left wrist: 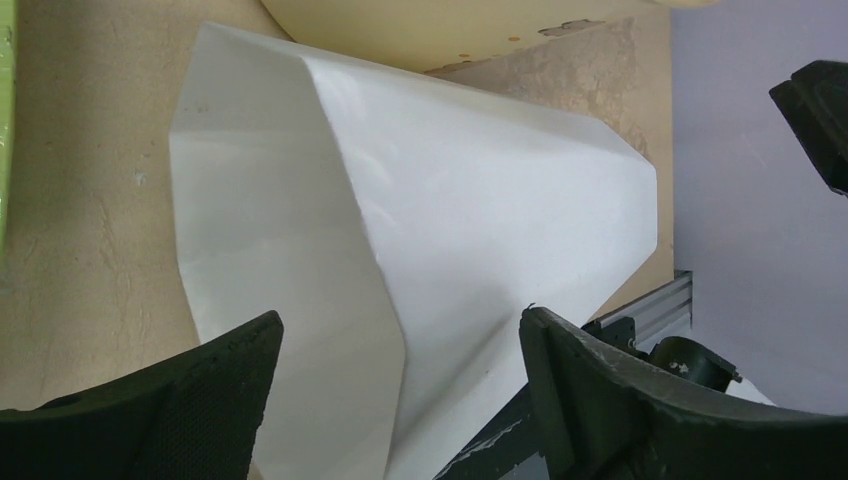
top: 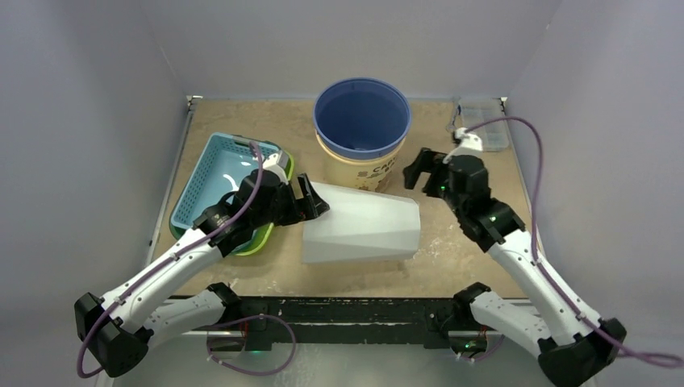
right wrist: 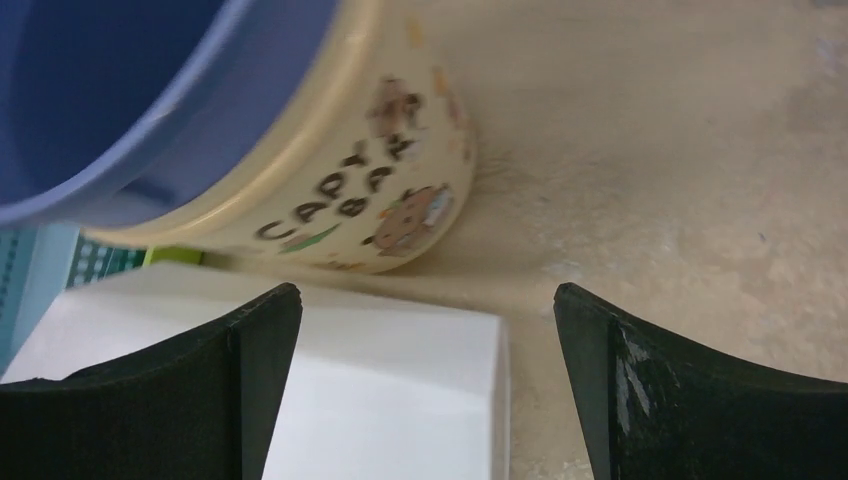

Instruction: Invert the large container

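A large white faceted container (top: 363,226) lies on its side in the middle of the table, one end toward the left arm. My left gripper (top: 316,198) is open at that end, its fingers straddling it without touching; the left wrist view shows the white container (left wrist: 450,190) between the open left gripper (left wrist: 400,335). My right gripper (top: 421,169) is open and empty above the container's right end. In the right wrist view the container (right wrist: 380,390) lies under the open right gripper (right wrist: 425,295).
A blue bucket (top: 361,113) nested in a cream printed tub (top: 367,172) stands just behind the white container, close to the right gripper. A teal basket (top: 211,173) on a green plate (top: 260,239) sits at the left. A clear box (top: 484,122) is at the back right.
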Robot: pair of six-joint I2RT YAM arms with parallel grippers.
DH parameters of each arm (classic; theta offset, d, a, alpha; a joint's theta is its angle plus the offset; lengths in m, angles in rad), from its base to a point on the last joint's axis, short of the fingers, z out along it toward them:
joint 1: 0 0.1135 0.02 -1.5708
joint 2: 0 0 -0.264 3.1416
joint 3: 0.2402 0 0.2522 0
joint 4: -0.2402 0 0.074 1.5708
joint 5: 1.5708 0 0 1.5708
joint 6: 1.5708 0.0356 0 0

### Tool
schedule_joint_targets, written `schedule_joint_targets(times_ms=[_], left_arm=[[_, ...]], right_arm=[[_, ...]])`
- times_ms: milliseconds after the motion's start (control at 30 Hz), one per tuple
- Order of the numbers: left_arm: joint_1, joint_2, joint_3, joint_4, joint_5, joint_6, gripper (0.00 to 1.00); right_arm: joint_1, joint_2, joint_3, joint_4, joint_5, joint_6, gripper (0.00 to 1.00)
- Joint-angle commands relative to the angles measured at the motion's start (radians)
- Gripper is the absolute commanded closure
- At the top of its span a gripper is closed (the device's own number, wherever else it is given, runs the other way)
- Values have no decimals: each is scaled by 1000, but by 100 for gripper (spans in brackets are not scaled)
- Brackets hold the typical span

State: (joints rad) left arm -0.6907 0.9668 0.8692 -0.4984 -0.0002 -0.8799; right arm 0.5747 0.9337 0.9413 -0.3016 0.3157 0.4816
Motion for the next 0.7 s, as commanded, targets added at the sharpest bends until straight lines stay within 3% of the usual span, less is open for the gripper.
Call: schedule_joint_targets(times_ms=[0, 200, 400, 667], left_arm=[[-4, -32, 46, -24, 2, 11, 10], [-2, -45, 59, -18, 48, 51, 1], [-2, -45, 52, -43, 68, 74, 2], [-3, -83, 34, 13, 36, 78, 5]], right_arm=[[-229, -87, -84, 3, -321, 176, 1], [-341, -85, -165, 39, -495, 280, 1], [-352, -146, -289, 120, -503, 437, 1], [-351, -146, -465, 391, -662, 600, 1]])
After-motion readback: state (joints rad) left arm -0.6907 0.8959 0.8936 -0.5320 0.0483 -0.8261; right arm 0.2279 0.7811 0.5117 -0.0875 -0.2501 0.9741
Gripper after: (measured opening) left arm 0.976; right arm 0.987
